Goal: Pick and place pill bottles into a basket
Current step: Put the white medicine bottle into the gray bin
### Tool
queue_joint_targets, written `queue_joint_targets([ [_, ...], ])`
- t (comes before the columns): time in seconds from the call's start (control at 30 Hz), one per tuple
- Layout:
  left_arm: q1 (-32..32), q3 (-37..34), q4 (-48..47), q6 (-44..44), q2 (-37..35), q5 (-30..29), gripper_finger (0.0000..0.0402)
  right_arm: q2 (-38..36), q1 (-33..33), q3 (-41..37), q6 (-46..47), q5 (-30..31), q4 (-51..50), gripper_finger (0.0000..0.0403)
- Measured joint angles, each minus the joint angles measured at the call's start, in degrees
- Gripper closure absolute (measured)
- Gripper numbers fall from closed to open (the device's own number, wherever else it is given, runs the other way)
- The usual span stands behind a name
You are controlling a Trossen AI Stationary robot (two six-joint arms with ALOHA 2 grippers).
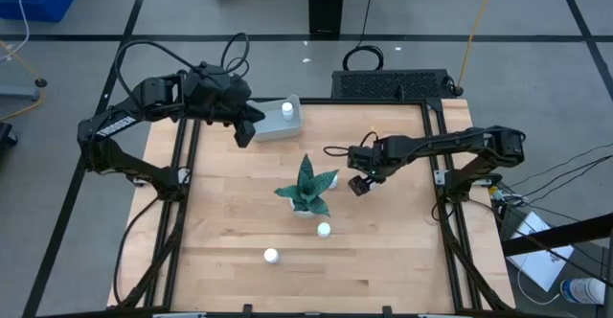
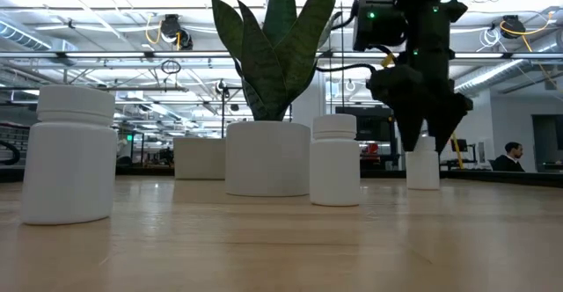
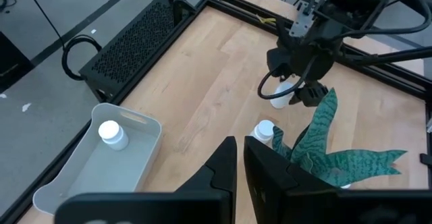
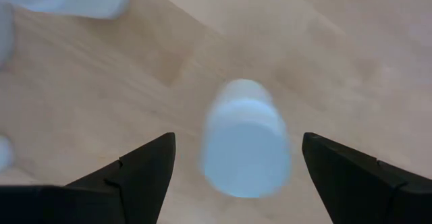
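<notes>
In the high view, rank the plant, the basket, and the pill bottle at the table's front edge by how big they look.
1. Plant, leaves spread widest.
2. Basket, close behind; the left gripper covers part of it, so first and second are uncertain.
3. Front pill bottle, clearly smallest.

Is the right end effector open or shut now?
Open: the right end effector has its fingers spread on both sides of a pill bottle, not touching it.

Five small white pill bottles stand upright: one inside the pale grey-blue basket at the tabletop's far edge, two near the front, one beside the plant, one under the right tool.
</notes>
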Motion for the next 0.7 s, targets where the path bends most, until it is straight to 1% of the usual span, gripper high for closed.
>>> queue_joint_targets([
  [0.07,0.0,0.0,0.0,0.1,0.0,0.0,0.0371,0.0,0.3,0.0,0.1,0.1,0.1,0.0090],
  [0.23,0.0,0.0,0.0,0.1,0.0,0.0,0.0371,-0.8,2.4,0.0,-0.3,5.4,0.6,0.0090],
  [0.4,0.0,0.0,0.0,0.1,0.0,0.0,0.0371,-3.2,5.5,0.0,0.5,8.3,1.5,0.0090],
  [0.5,0.0,0.0,0.0,0.1,0.0,0.0,0.0371,-5.2,9.2,-0.3,4.4,13.5,0.5,0.0090],
  [0.7,0.0,0.0,0.0,0.2,0.0,0.0,0.0371,-10.6,18.6,-4.7,16.8,28.5,2.0,0.0090],
])
